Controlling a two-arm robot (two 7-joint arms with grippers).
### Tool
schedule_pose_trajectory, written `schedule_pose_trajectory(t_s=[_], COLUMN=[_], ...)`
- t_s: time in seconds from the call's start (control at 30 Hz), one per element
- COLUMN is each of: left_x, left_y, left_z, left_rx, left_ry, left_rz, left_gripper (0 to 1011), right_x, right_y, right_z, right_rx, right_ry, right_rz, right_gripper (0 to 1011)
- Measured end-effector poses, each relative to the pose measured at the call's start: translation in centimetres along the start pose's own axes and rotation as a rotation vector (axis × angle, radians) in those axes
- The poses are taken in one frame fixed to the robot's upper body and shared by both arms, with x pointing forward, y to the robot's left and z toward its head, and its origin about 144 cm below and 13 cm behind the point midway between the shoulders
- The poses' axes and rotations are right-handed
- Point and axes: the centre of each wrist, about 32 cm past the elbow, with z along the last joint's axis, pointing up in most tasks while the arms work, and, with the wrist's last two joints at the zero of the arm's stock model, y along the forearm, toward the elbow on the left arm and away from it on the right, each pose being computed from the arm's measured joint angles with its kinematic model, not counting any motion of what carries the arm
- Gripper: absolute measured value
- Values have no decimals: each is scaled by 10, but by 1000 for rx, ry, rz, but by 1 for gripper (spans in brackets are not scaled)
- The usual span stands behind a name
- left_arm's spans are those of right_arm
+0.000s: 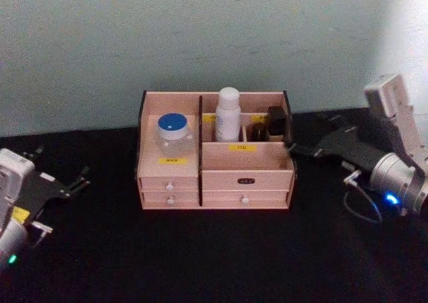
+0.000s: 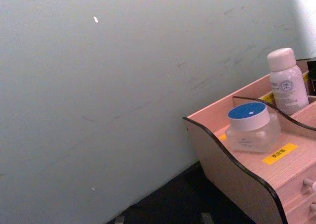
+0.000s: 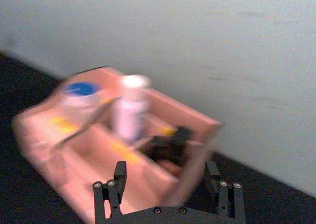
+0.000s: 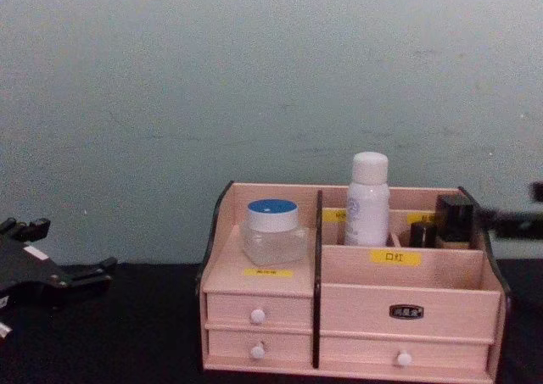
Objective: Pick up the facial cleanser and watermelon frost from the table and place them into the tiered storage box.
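The tiered storage box stands mid-table, also seen in the chest view. A white bottle, probably the facial cleanser, is upright in its back middle compartment. In the back right compartment sit a small brown bottle and a black-capped item; I cannot tell which one is the watermelon frost. My right gripper is open at the box's right end, its fingers just right of the end wall with nothing held. My left gripper rests open at the far left.
A clear jar with a blue lid sits on the box's left tier above two small drawers. A pale wall rises close behind the box. Black tabletop spreads in front and to both sides.
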Motion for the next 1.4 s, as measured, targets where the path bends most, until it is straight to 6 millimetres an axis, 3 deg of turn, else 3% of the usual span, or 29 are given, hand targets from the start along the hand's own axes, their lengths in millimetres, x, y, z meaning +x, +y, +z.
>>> schedule_pose_trajectory(t_s=[0.2,0.43,0.87,1.4], left_x=[0,0,0,0], left_y=[0,0,0,0], left_z=[0,0,0,0], left_rx=[0,0,0,0], left_ry=[0,0,0,0], left_rz=[0,0,0,0], left_gripper=[1001,1001,1001,1001], right_x=[-9,-24,-45,-44], right_y=[8,26,51,54], right_z=[-9,-29,-66,-69], right_rx=[21,-17,-137,-142], right_ry=[-6,-41,-82,-81], right_rz=[-325,-523,-553,-564], right_gripper=[1003,1003,1003,1003])
